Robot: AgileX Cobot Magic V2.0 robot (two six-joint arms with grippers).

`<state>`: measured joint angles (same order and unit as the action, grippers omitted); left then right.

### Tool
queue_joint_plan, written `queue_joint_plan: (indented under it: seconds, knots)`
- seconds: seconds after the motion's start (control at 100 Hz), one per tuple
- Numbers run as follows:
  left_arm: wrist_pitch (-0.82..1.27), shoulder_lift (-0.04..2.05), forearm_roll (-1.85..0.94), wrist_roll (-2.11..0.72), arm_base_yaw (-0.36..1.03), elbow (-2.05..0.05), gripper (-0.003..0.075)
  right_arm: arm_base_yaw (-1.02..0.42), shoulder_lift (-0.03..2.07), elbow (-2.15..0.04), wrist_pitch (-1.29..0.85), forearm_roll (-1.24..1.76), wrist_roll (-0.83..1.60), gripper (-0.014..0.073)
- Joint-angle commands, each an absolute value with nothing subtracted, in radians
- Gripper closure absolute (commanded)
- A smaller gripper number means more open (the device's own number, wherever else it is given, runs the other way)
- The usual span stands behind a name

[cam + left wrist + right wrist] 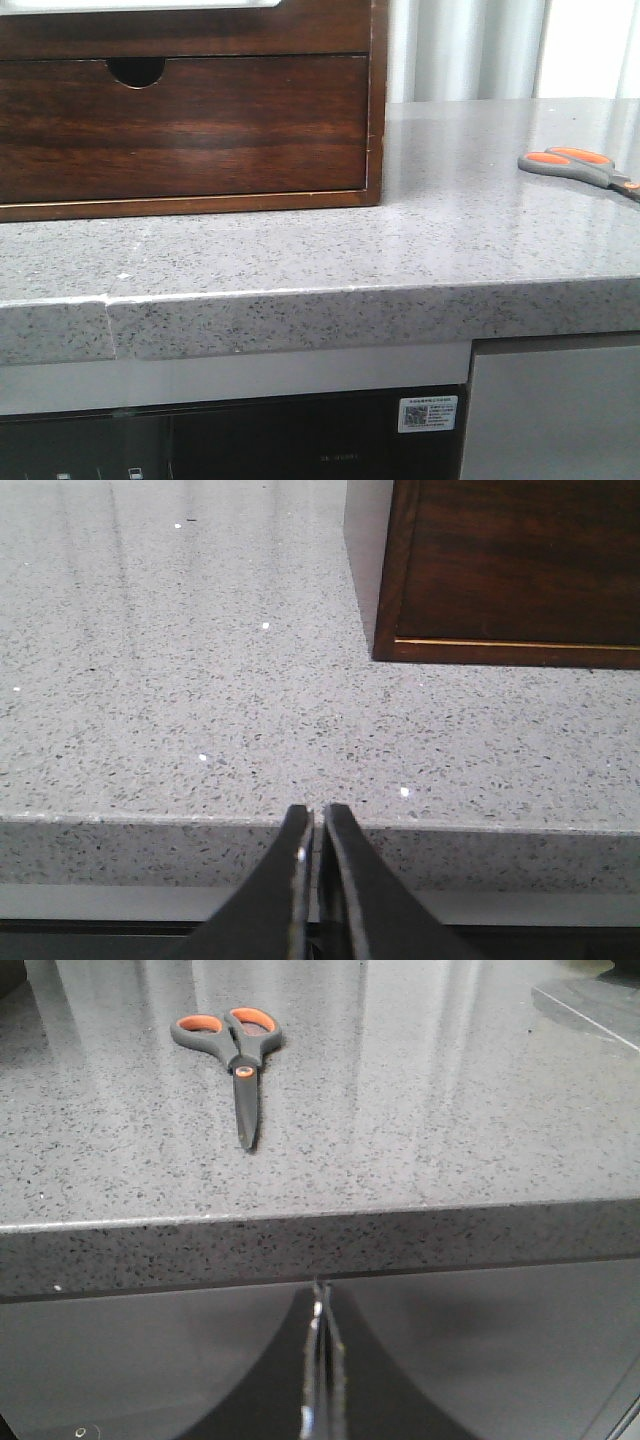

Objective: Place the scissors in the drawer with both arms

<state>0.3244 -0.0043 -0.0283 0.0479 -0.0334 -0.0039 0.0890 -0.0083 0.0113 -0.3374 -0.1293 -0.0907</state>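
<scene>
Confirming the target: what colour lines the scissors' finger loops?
Bright orange, clearest in the right wrist view on the scissors.

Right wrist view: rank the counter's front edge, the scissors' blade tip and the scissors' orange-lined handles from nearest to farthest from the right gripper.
1. Counter's front edge: just ahead of the right gripper, which sits below the countertop level.
2. Scissors' blade tip: on the speckled countertop, pointing back toward the gripper.
3. Orange-lined handles: farthest, at the scissors' far end.
</scene>
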Motion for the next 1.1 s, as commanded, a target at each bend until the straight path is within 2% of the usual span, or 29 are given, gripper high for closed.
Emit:
queue_joint_plan:
  seconds: [0.0,1.09]
  knots:
    - [0.271,-0.038,-0.033,0.057,-0.035,0.017,0.0740,0.093,-0.036,0.044,-0.317,-0.125,-0.081,0.0659]
    - [0.230,-0.038,0.023,0.054,-0.035,0.017,0.0740,0.093,-0.036,0.044,-0.311,-0.132,-0.081,0.0659]
